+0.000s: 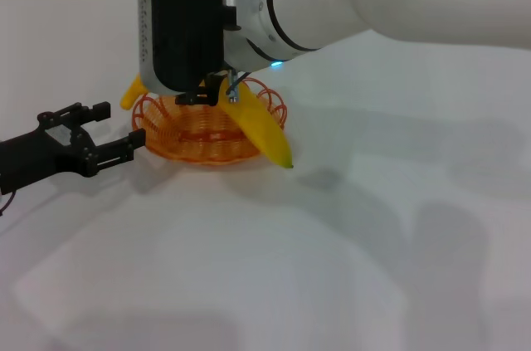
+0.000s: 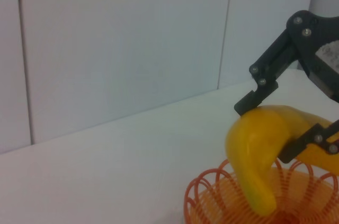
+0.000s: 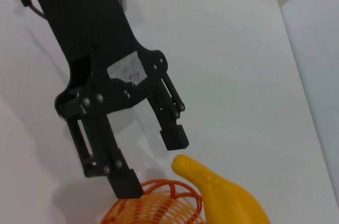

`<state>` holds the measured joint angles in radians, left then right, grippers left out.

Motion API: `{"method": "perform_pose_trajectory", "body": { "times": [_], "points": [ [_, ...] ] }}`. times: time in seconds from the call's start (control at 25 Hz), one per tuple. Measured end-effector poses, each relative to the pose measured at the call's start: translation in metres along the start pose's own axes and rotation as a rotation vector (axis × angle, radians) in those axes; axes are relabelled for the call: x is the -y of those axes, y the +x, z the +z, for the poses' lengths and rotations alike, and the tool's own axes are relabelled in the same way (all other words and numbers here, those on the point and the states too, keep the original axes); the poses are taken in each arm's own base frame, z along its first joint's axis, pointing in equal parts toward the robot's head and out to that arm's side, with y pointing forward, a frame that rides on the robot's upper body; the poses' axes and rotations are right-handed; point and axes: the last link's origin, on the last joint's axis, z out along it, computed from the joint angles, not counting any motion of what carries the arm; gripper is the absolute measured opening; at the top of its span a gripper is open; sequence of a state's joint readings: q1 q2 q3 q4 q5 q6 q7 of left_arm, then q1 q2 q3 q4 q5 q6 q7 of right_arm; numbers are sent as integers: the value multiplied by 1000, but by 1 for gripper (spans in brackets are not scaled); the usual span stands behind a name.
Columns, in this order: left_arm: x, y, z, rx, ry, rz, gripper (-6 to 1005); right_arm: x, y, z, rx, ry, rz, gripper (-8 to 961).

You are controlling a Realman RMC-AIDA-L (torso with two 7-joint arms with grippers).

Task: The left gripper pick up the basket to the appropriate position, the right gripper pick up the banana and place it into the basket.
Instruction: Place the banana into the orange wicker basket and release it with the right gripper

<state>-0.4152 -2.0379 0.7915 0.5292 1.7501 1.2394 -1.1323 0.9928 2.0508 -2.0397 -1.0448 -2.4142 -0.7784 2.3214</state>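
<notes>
We see a plain yellow banana (image 1: 264, 131) with a dark tip, an orange looped-wire basket (image 1: 207, 143), two black tools, left (image 1: 116, 145) and right (image 1: 214, 95), and a white desk (image 1: 373, 243).

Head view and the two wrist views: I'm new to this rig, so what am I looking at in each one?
The head view looks down from the robot's head at a white table. The all-black arm on the left ends in the left gripper, which is open beside the rim of the orange wire basket and is not gripping it. The white arm ends in the right gripper. The left wrist view shows the right gripper's fingers against both sides of the yellow banana, which lies across the basket with its tip past the rim. The right wrist view shows the open left gripper.
</notes>
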Motion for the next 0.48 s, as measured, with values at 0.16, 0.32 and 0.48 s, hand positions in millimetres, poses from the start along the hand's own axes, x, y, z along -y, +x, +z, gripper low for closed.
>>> {"method": "perform_pose_trajectory", "body": {
  "times": [0.16,0.32,0.48],
  "points": [
    [0,0,0,0,-1,1,797,-1,0,1,-5,-2,-9,594],
    [0,0,0,0,-1,0,797,-2,1,1,-8,-4,-12,600],
    [0,0,0,0,0,0,797,-4,0,1,-8,-10,-18,606]
  ]
}}
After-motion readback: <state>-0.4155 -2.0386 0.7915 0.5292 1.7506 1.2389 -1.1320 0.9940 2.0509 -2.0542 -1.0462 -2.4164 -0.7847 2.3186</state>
